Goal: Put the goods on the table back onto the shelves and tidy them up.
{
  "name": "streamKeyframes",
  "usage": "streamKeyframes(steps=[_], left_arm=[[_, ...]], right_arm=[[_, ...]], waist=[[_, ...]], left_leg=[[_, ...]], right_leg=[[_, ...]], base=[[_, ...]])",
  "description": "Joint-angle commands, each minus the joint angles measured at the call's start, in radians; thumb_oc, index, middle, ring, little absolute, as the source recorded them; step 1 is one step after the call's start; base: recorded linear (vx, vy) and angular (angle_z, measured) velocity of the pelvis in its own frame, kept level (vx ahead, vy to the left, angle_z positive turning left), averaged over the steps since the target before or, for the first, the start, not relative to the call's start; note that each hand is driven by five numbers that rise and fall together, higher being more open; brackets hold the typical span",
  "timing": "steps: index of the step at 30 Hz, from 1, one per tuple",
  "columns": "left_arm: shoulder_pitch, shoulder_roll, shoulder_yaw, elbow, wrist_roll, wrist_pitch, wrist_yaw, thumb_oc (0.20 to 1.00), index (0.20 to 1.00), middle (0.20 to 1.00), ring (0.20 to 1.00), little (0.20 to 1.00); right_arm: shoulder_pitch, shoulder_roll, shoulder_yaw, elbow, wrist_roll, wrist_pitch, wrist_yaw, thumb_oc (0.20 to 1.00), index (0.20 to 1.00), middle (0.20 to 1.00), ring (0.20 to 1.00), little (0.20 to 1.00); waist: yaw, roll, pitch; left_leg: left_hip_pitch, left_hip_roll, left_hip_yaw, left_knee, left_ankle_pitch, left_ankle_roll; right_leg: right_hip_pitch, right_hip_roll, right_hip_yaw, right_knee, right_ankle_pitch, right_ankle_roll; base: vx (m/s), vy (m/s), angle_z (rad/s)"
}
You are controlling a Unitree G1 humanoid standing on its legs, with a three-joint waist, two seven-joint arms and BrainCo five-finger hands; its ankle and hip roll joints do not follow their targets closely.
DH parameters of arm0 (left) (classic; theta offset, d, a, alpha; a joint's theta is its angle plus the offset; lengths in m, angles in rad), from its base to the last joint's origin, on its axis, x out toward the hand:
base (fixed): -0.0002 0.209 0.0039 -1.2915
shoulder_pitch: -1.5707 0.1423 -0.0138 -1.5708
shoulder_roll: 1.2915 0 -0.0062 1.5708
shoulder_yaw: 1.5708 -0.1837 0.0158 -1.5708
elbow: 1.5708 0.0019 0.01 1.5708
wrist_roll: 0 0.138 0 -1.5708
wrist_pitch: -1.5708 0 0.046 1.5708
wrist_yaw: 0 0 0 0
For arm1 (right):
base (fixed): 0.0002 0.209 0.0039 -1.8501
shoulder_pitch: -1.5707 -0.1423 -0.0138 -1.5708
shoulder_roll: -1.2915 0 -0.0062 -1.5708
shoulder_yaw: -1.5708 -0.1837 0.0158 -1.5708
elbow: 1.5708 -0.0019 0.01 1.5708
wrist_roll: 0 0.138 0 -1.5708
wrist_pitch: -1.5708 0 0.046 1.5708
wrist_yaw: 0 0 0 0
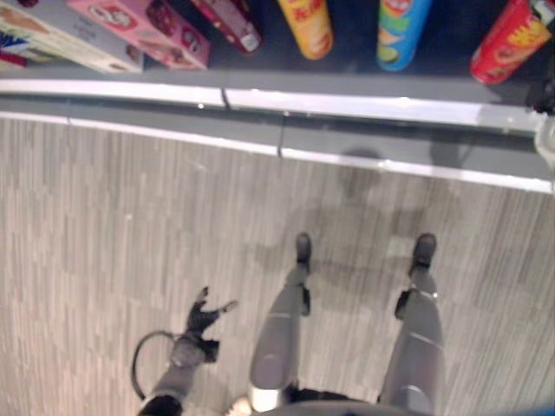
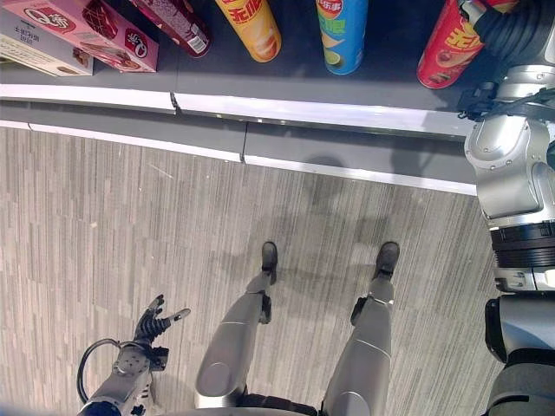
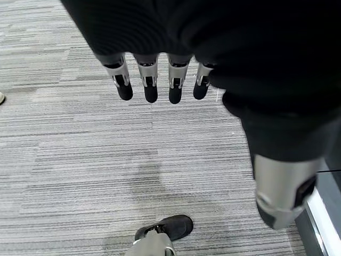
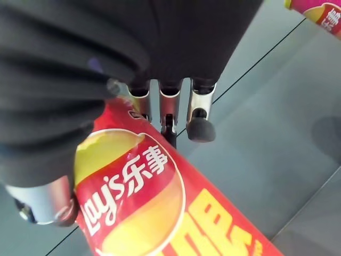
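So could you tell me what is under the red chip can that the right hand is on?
Under the red chip can lies the grey shelf, seen beside it. The right hand curls round the can; the contact beneath is hidden.

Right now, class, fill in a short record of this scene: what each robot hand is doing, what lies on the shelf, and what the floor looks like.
Right robot hand: on the red chip can at the shelf, fingers curled round it
Left robot hand: hangs low over the floor, fingers relaxed, holding nothing
Shelf: yellow can, blue can, dark red can, pink box, white box
Floor: grey striped carpet
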Motion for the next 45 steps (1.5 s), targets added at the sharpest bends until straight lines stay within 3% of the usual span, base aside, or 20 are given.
streamKeyframes(steps=[1, 18, 19, 37, 40, 45], left_arm=[[-0.012, 0.048, -0.042, 0.02, 0.001, -0.006, 0.033, 1.0, 1.0, 1.0, 1.0, 1.0], [-0.016, 0.045, -0.042, 0.017, 0.0, -0.003, 0.039, 1.0, 1.0, 1.0, 1.0, 1.0], [-0.017, 0.045, -0.043, 0.019, 0.001, -0.002, 0.041, 1.0, 1.0, 1.0, 1.0, 1.0], [-0.03, 0.038, -0.041, 0.029, 0.011, 0.0, 0.054, 1.0, 1.0, 1.0, 1.0, 1.0], [-0.031, 0.019, -0.022, 0.038, 0.022, 0.016, 0.055, 1.0, 1.0, 1.0, 1.0, 1.0], [-0.006, -0.003, 0.0, 0.064, 0.049, 0.039, 0.055, 1.0, 1.0, 1.0, 1.0, 1.0]], right_arm=[[-0.063, -0.02, -0.016, 0.034, 0.012, -0.021, -0.038, 0.2, 0.2, 0.2, 0.2, 0.2], [-0.049, -0.013, -0.012, 0.035, 0.025, -0.024, -0.032, 0.2, 0.2, 0.2, 0.2, 0.2], [-0.051, -0.009, -0.013, 0.038, 0.023, -0.022, -0.035, 1.0, 1.0, 1.0, 1.0, 1.0], [-0.045, -0.014, -0.049, -0.021, -0.033, -0.008, -0.092, 1.0, 1.0, 1.0, 1.0, 1.0], [0.098, 0.022, -0.154, -0.211, -0.105, -0.008, -0.104, 1.0, 1.0, 1.0, 1.0, 1.0], [0.391, 0.132, -0.299, -0.437, -0.134, -0.047, -0.037, 1.0, 1.0, 1.0, 1.0, 1.0]], waist=[[0.026, -0.026, -0.06], [0.024, -0.029, -0.06], [0.023, -0.03, -0.06], [0.022, -0.041, -0.071], [0.001, -0.057, -0.082], [-0.029, -0.1, -0.123]], left_leg=[[-0.029, -0.072, -0.006, -0.038, -0.017, 0.007], [-0.036, -0.071, -0.002, -0.032, -0.018, 0.006], [-0.036, -0.071, -0.003, -0.032, -0.018, 0.006], [-0.031, -0.068, -0.005, -0.03, -0.022, 0.005], [-0.015, -0.062, -0.006, -0.033, -0.024, 0.004], [0.034, -0.049, -0.006, -0.042, -0.035, 0.004]], right_leg=[[-0.053, 0.066, 0.017, -0.034, -0.048, 0.02], [-0.06, 0.067, 0.015, -0.027, -0.049, 0.019], [-0.06, 0.068, 0.015, -0.028, -0.049, 0.019], [-0.05, 0.069, 0.012, -0.028, -0.055, 0.02], [-0.025, 0.075, 0.009, -0.034, -0.06, 0.021], [0.041, 0.076, -0.002, -0.057, -0.063, 0.023]], base=[[0.0, 0.0, 0.0], [0.0, 0.0, 0.0], [0.0, 0.0, 0.0], [0.0, 0.0, 0.0], [0.03, -0.006, 0.0], [0.05, -0.008, 0.05]])
